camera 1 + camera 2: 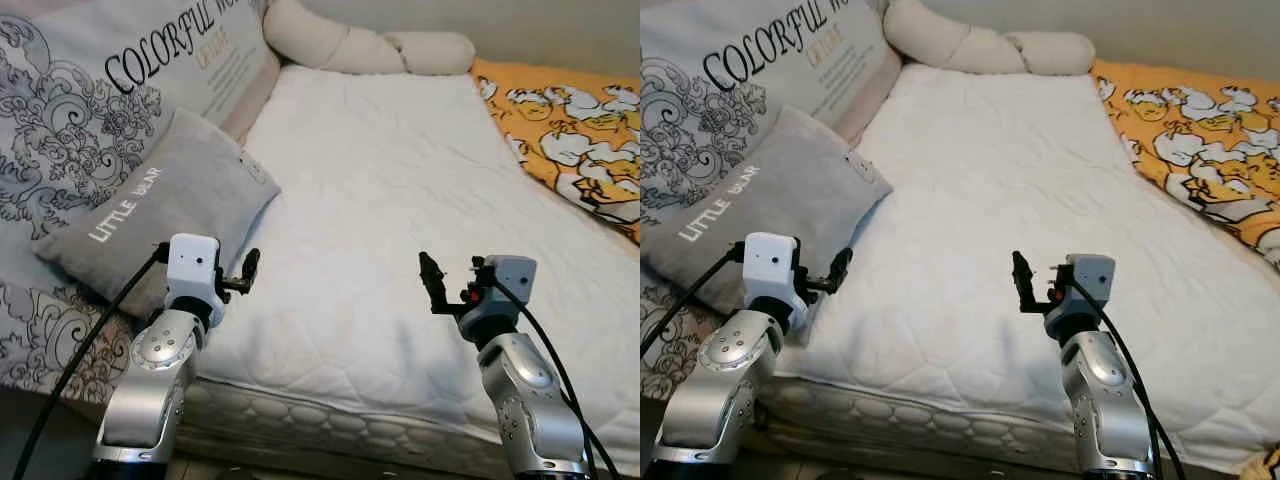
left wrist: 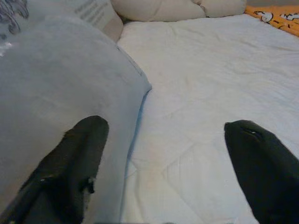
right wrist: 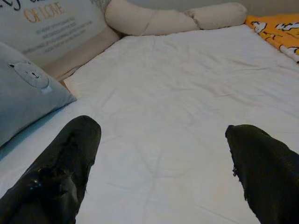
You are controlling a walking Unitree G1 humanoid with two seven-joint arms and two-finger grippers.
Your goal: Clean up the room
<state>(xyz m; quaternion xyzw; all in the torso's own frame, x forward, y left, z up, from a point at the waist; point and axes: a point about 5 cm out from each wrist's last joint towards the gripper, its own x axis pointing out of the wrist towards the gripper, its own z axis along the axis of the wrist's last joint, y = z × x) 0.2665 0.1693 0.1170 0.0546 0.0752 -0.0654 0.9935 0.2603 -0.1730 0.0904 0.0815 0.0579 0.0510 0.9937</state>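
Both end effectors raised over the bed, holding nothing.

The left end effector [image 2: 163, 158], fingers apart, hovers by the grey pillow [image 1: 160, 205] at the white bed's [image 1: 400, 200] left edge. The right end effector [image 3: 163, 168], also spread, hangs above bare quilt; an orange blanket [image 1: 570, 130] lies right.

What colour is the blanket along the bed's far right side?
Orange-yellow with white cartoon figures: the blanket, clearest in the left eye view.
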